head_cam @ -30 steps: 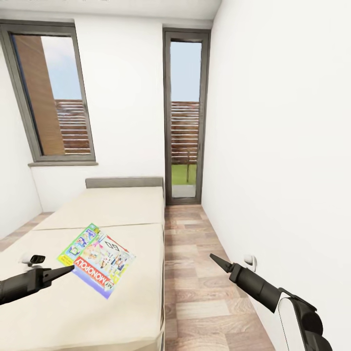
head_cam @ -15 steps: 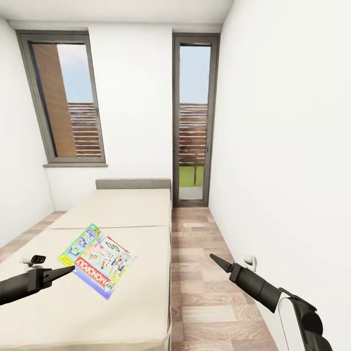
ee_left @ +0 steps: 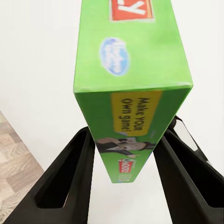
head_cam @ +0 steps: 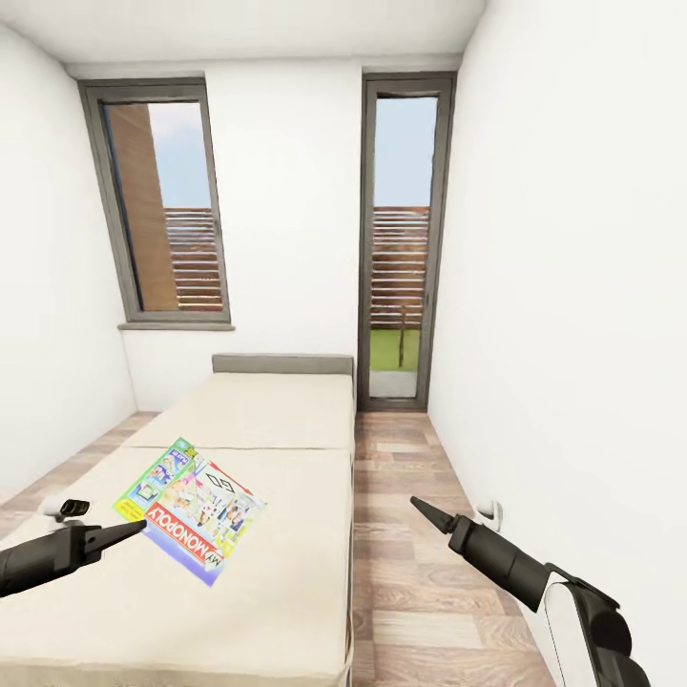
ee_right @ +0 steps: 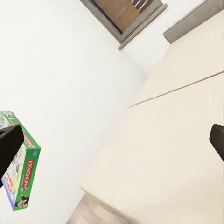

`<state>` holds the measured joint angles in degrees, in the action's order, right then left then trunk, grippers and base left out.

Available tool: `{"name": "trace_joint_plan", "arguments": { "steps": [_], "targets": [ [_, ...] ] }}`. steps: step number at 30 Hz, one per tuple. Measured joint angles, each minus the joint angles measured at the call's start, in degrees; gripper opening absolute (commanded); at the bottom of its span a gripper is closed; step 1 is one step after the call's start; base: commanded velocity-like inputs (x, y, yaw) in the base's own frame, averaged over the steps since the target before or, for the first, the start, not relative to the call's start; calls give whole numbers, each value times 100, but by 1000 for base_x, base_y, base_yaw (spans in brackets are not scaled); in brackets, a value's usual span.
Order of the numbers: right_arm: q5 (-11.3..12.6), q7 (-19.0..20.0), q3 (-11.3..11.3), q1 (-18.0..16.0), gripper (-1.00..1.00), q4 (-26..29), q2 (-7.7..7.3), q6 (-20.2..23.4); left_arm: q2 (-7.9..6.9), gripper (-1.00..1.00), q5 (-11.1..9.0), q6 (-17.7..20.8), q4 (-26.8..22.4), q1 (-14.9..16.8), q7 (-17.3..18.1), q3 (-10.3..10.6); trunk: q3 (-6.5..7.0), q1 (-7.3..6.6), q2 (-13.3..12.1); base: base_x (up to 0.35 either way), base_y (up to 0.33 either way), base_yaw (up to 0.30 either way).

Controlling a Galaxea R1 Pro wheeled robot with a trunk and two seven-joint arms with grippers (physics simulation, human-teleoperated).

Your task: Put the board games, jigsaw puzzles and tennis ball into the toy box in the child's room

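Our left gripper is clamped on the green Monopoly board game, held off the bed. Our right gripper looks spread open, empty. We judge no toys boxed yet.

I was looking into a narrow bedroom of a home. A wide low bed with a beige mattress and a grey-brown headboard stood along the left side, a colourful board game over it. Bare white walls closed it in, wood-plank flooring ran beside the bed, and a tall window and a glazed door at the far end showed slatted fencing and grass outside.
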<state>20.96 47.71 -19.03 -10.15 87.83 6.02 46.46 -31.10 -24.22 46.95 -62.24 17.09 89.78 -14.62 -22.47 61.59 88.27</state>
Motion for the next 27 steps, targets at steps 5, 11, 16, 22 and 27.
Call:
{"name": "trace_joint_plan", "arguments": {
  "steps": [5, 11, 16, 22, 27],
  "targets": [
    [-3, -2, 0, 0, 100, 2, 0, 0, 6, -100, -1, 0, 1, 0, 0, 0, 118, -110, -201, 0, 0, 235],
    [1, -2, 0, 0, 100, 3, 0, 0, 8, -100, 0, 0, 3, 1, 0, 0, 260, -242, -441, 0, 0, 236],
    [-5, -13, -1, 0, 100, 0, 0, 0, 8, -100, 0, 0, 3, 1, 0, 0, 378, -352, -642, 0, 0, 236],
    [-5, -15, 0, 0, 100, 2, 0, 0, 9, -100, -1, 0, 4, 4, 0, 0, 520, -483, -883, -6, 0, 236],
    [-5, -25, 0, 0, 100, -1, 0, 0, 9, -100, 1, 1, 6, 0, 0, 0, 638, -593, -1084, -46, 0, 236]
  ]
}}
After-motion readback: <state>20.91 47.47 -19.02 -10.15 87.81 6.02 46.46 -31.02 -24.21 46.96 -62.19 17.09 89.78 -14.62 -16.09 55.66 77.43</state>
